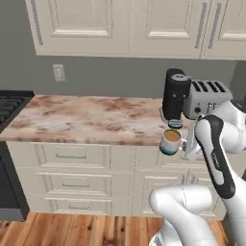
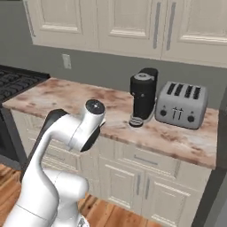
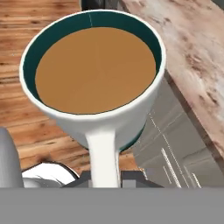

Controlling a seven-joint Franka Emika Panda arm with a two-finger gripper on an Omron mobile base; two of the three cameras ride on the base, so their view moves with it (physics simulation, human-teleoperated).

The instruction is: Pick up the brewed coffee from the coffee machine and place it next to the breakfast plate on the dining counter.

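We see even, soft, rendered light with no clear source; the counter point(image 1: 86, 117) is bright and free of glare; the upper cabinets point(image 1: 120, 24) show only faint shading in their panel grooves; the coffee machine point(image 2: 142, 95) casts barely any shadow; the base views are slightly soft and coarse; the hand view is sharper, and the mug point(image 3: 94, 74) looms large and stretched by closeness.

No readable text, label, brand, number or sign anywhere. Nothing printed on the coffee machine point(image 2: 143, 96), on the mug point(image 3: 94, 83) or on the cabinet doors point(image 1: 91, 24). Just small, blurry marks on the toaster front and on the robot arm's black link.
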